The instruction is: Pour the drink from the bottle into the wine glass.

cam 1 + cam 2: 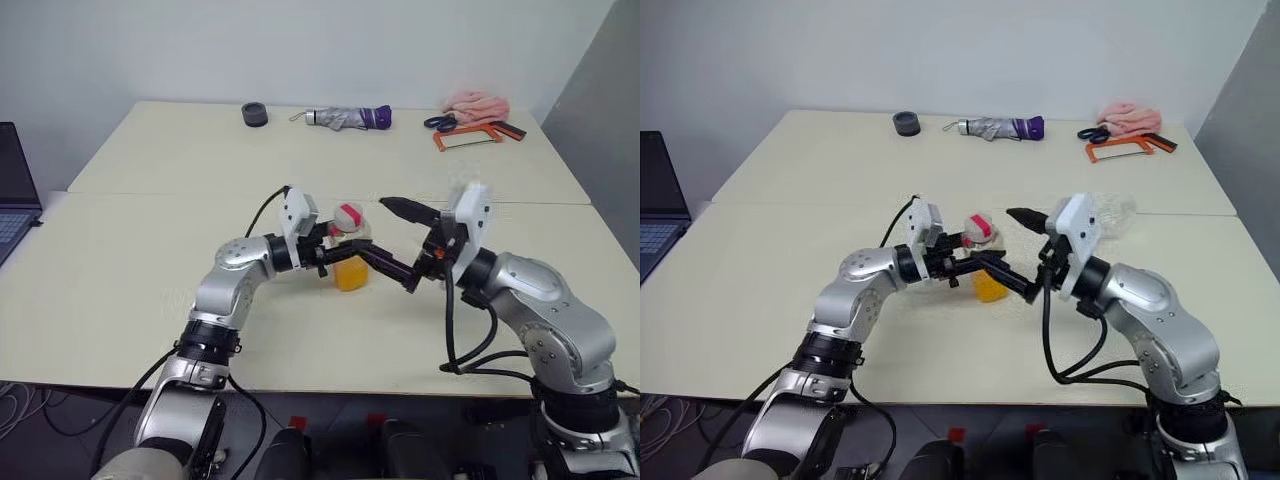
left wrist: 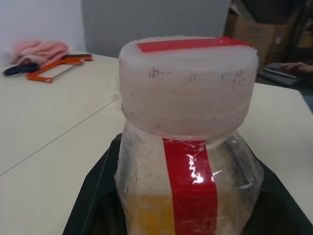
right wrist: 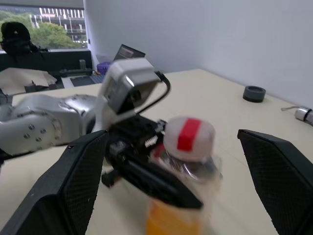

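Observation:
My left gripper [image 1: 356, 258] is shut on the bottle [image 1: 349, 248] and holds it upright just above the middle of the table [image 1: 150, 270]. The bottle is clear, with a white cap [image 2: 188, 83] with red on it and a red label strip [image 2: 190, 191]. The orange drink [image 1: 351, 276] fills its lower part. My right gripper [image 1: 397, 243] is open, right beside the bottle, with one finger [image 3: 281, 171] on either side of the cap and clear of it. A clear glassy shape [image 1: 1118, 212] behind my right wrist looks like the wine glass, mostly hidden.
At the table's far edge lie a black tape roll [image 1: 255, 114], a folded umbrella [image 1: 350, 117], blue scissors [image 1: 440, 122], an orange hacksaw [image 1: 470, 137] and a pink cloth [image 1: 478, 102]. A laptop [image 1: 15, 200] sits at the far left. A seam [image 1: 180, 192] joins the two tabletops.

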`<state>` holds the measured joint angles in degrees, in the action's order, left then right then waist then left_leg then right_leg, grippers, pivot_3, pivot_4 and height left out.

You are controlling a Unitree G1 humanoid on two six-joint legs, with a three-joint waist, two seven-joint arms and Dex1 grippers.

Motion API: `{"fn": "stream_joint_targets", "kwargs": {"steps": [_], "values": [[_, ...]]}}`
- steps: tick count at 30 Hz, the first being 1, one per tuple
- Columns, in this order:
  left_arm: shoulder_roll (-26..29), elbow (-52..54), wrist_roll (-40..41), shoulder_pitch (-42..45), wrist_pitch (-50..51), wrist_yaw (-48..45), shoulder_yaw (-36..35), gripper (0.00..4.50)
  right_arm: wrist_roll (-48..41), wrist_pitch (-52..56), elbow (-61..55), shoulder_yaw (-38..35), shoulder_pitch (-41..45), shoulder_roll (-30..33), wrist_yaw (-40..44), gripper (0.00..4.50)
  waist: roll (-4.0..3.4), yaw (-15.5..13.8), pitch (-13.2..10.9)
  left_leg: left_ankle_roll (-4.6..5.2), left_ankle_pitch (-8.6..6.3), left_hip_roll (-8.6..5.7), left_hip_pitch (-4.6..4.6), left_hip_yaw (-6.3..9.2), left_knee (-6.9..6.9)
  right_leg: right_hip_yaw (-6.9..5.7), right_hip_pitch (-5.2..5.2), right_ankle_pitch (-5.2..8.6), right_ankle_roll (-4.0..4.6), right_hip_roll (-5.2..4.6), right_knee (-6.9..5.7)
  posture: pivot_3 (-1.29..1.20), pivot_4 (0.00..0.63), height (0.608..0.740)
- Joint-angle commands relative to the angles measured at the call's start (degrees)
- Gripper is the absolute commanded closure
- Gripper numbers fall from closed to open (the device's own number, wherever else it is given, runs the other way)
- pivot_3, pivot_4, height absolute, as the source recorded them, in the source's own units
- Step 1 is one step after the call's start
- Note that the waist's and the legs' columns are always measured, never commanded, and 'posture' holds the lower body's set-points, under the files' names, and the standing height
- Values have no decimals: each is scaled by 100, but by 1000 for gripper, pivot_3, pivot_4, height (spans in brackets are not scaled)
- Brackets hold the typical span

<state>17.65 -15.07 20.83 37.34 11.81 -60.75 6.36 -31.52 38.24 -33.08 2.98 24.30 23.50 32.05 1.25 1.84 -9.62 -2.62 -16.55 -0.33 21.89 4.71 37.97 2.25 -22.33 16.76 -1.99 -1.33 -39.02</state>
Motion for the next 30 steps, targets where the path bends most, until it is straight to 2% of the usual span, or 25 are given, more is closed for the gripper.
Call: {"fn": "stream_joint_targets", "kwargs": {"steps": [1, 5, 15, 18, 24, 27, 30], "values": [[-46, -34, -15, 252, -301, -265, 25, 2578, 9, 78, -128, 116, 197, -92, -188, 0, 0, 0, 0, 0, 0, -1, 1, 0, 0, 0, 0, 0, 0, -1, 1, 0, 150, 740], [-108, -154, -111, 321, -501, -481, 143, 2578, 404, 3, 140, 377, 386, -181, -380, 0, -1, -1, 0, 1, 0, -1, 1, -1, 0, 0, -1, 0, 0, -1, 1, 0, 150, 740], [-177, -247, -243, 317, -717, -548, 170, 2578, 731, -140, 534, 498, 520, -423, -492, 0, -1, 0, 0, 1, -1, -1, 1, -1, 0, 1, -2, 0, 0, -2, 0, 0, 150, 740], [-155, -219, -251, 299, -723, -553, 152, 2578, 763, -182, 581, 495, 508, -435, -438, 581, -1, 0, 0, 1, -1, 0, 1, 0, 0, 1, -2, 0, 0, -2, 0, 0, 150, 740], [-122, -133, -209, 297, -675, -542, 111, 2579, 759, -224, 612, 584, 426, -363, -167, 2624, -1, 0, 0, 1, -1, -1, 1, 0, 0, 1, -2, 0, 0, -2, 0, 0, 150, 740], [-112, -45, -64, 339, -496, -569, 40, 2602, 692, -298, 741, 657, 460, -284, 162, 2623, -1, 1, 0, 1, -1, -1, 1, 0, 0, 0, -2, 0, 0, -1, 0, 0, 150, 740], [-52, 35, 91, 415, -281, -751, -5, 2605, 608, -652, 1279, 823, 750, 133, 1324, 2623, -2, 2, -2, 2, -1, -4, 1, -4, 0, 2, -2, 0, 0, -1, 0, 0, 150, 740]]}}
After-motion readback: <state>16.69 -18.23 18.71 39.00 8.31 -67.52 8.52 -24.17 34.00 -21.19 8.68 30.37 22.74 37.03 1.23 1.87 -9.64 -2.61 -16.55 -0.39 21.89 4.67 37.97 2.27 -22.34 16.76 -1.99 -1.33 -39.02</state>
